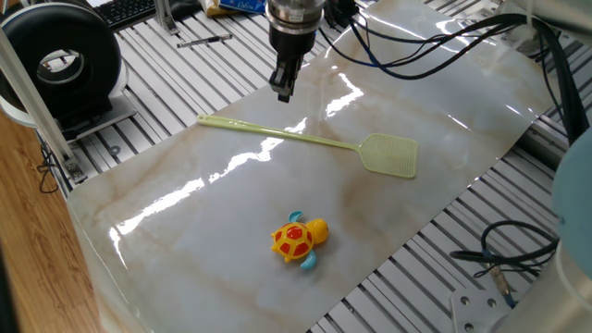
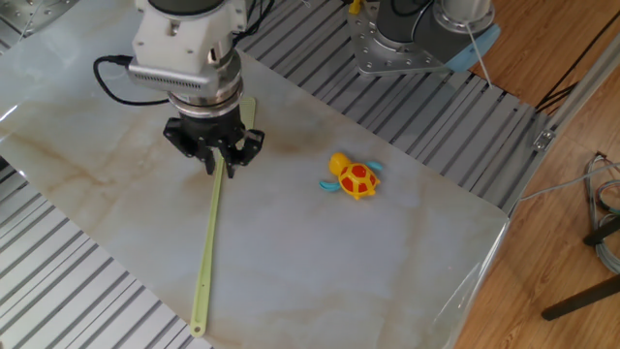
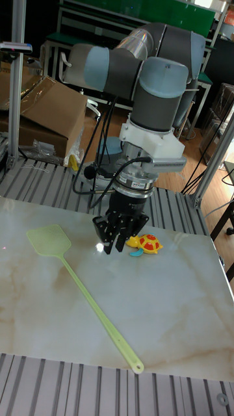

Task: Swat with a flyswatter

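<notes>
Flyswatter (image 1: 305, 141) flat on the marble table (image 1: 185, 231), gripper (image 1: 283, 90) hanging above its handle, holding nothing.

Flyswatter: long thin pale yellow-green plastic stick w/ flat rectangular mesh head (image 3: 49, 243) at one end; handle tip has a small hole in the tall view. It lies loose, diagonal across the tabletop, several times longer than the toy turtle (image 1: 298, 240), which sits well apart from the stick toward the table's near edge in one fixed view. Arm: comes down from above, wrist approx. vertical, fingers pointing straight at the table; cables loop off the wrist. Gripper tip is above the stick's mid/upper part in the other fixed view (image 2: 214, 165), just off to the side in the tall view (image 3: 114, 242), not touching. Fingers look slightly apart.
</notes>
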Available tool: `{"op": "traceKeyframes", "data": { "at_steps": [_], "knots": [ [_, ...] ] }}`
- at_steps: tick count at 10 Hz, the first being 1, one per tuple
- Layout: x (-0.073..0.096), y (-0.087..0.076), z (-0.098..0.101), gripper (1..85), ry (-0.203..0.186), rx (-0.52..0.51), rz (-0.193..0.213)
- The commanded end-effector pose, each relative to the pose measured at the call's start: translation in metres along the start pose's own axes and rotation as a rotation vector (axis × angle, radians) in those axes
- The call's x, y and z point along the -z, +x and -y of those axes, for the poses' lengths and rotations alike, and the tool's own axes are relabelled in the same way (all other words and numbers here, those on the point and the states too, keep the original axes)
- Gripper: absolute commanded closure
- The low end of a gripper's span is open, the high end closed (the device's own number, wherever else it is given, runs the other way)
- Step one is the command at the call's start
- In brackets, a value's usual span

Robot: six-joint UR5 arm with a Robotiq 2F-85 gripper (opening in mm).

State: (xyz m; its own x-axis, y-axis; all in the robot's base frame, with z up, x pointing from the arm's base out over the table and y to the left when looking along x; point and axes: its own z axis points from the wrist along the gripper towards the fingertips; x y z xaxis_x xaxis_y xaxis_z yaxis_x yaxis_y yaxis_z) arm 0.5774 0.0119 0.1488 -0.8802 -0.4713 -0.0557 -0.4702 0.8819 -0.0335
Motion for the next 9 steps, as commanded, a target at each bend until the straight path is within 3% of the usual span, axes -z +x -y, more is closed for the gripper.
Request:
{"op": "traceKeyframes", "data": {
  "at_steps": [1,3,4,6,9],
  "knots": [
    [-0.019,-0.016,0.002,13.7,-0.019,-0.024,-0.003],
    [-0.055,-0.043,0.007,13.0,-0.034,-0.014,0.03],
    [-0.061,-0.045,0.008,13.0,-0.035,-0.02,0.027],
    [-0.046,-0.028,0.013,13.0,-0.011,-0.025,-0.017],
    [-0.046,-0.018,0.018,14.7,0.008,-0.037,-0.052]
  ]
}}
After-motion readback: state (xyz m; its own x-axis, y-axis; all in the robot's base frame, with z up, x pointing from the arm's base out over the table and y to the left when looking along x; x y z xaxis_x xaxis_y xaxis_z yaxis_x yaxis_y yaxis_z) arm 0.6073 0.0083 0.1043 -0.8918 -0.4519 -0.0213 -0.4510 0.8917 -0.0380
